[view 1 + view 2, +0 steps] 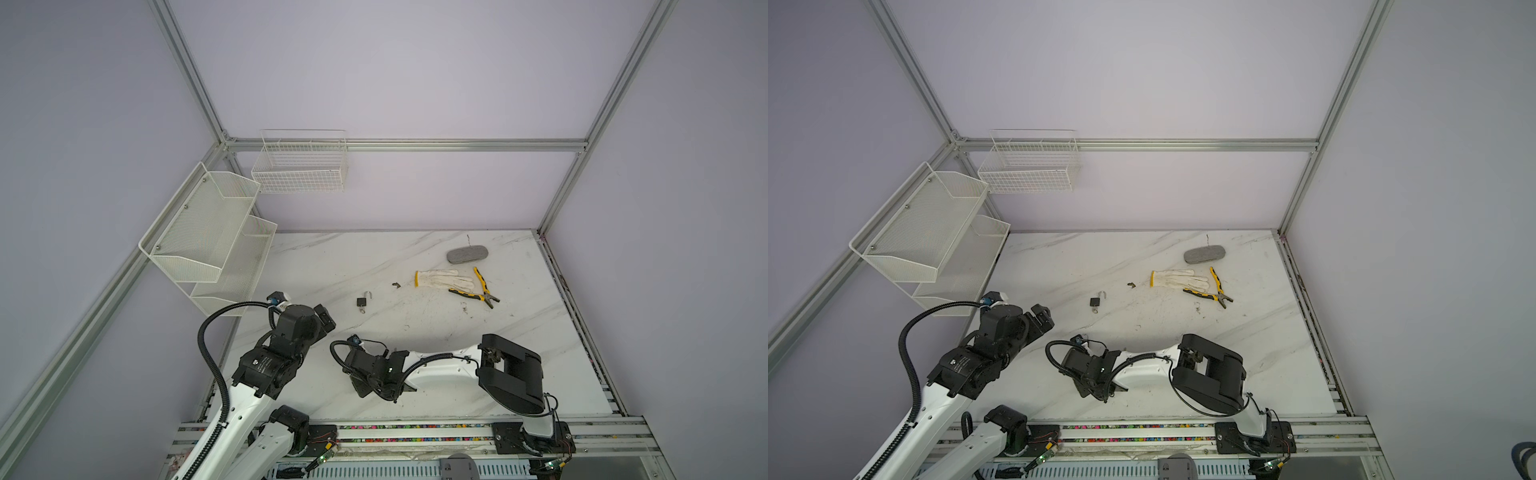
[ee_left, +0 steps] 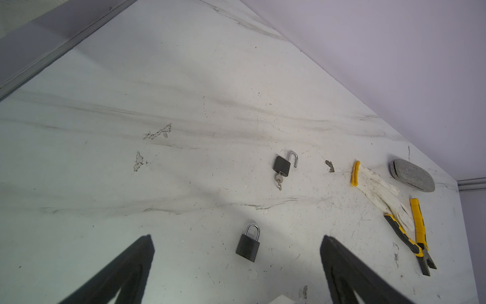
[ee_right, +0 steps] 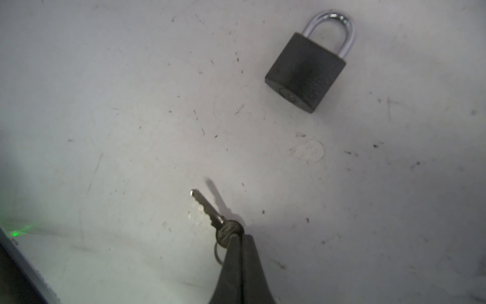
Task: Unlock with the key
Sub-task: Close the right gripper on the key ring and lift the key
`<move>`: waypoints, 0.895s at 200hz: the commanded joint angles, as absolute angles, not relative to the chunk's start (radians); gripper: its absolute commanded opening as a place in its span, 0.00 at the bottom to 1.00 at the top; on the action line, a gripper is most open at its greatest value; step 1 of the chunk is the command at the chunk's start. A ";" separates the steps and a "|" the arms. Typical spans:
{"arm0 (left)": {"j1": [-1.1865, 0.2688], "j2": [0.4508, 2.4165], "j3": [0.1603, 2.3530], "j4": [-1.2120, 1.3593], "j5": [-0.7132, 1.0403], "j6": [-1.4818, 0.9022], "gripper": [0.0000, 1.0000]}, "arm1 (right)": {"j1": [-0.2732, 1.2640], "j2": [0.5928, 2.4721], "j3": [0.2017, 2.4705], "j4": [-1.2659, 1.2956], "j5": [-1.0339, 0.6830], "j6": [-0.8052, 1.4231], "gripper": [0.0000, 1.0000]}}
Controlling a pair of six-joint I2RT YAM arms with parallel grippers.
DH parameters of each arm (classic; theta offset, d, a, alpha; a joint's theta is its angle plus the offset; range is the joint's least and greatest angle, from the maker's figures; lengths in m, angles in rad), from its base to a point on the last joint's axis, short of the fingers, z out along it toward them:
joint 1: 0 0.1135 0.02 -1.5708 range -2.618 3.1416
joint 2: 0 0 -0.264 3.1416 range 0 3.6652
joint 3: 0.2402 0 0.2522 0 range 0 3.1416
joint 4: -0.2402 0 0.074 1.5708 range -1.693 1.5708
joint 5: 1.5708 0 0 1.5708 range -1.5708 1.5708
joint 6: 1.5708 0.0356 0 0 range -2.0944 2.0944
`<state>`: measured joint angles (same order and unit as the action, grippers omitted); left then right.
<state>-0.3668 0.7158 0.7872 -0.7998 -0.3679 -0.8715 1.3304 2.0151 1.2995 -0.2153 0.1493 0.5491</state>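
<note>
At the far left of both top views I see the white mesh shelf (image 1: 199, 232) fixed to the side wall. The wire basket (image 1: 299, 170) hangs on the back wall just to its right. Below them, in the lower left, my left arm reaches over the marble table (image 1: 332, 257).

The left gripper (image 2: 237, 235) is spread as wide as it goes and has hold of nothing. In its wrist view the closed padlock (image 2: 248, 246) lies flat on the table between the two fingers, touching neither. Its shackle is seated in the body. I cannot find this lock in the top views.

A little right of the left gripper, near the middle of a top view, the open padlock (image 1: 363, 301) lies flat with its shackle swung out. A second key (image 2: 279, 180) sticks out of its base.

In the lower middle sits my right arm (image 1: 436, 365), bent back toward the left, with the fingertips hidden under the wrist. The right wrist view shows the right gripper (image 3: 238, 237) pinched fully together on the round head of the key (image 3: 207, 208). The blade sticks out past the fingertips and throws a shadow on the table. A small ring hangs from the head. The closed padlock lies well apart from the blade, with its keyhole end turned toward the camera.

In the upper right of the table lies the white glove (image 1: 446, 277) with a yellow cuff. The yellow-and-black pliers (image 1: 482, 291) lie against its fingers. The grey case (image 1: 466, 254) lies just behind them, near the back wall.
</note>
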 commanded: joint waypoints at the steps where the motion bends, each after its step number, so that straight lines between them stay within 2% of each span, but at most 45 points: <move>1: -0.362 0.715 0.777 -0.759 -0.359 -0.864 1.00 | 1.332 1.976 1.290 -0.208 0.147 0.560 0.00; 89: -0.362 0.698 0.771 -0.754 -0.325 -0.879 1.00 | 1.294 1.883 1.220 -0.181 0.150 0.567 0.00; 117: -0.362 0.697 0.766 -0.753 -0.320 -0.884 1.00 | 1.292 1.901 1.258 -0.271 0.217 0.524 0.00; 179: -0.361 0.695 0.755 -0.753 -0.323 -0.891 1.00 | 1.293 1.920 1.252 -0.262 0.188 0.484 0.00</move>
<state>-0.3668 0.7063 0.7872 -0.7780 -0.3218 -0.8799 1.2938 1.9133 1.2377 -0.2356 0.1692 0.5083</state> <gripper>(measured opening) 0.997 0.045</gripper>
